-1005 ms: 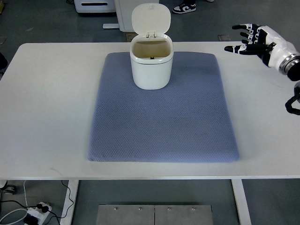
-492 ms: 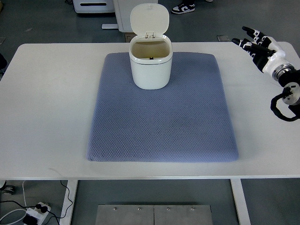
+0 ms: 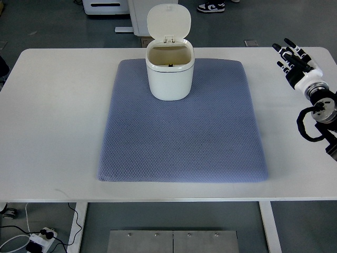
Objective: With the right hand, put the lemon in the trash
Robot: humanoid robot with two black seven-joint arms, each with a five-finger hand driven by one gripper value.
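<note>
Top view: right hand (image 3: 294,58) empty, fingers spread; trash bin (image 3: 169,66) (lid up) well off toward its left; no lemon visible, task likely finished.

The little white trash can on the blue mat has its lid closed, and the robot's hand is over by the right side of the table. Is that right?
Not quite. The top view shows the trash can on the blue mat with its lid flipped up and open, not closed. The right hand is indeed over the right side of the table.
</note>
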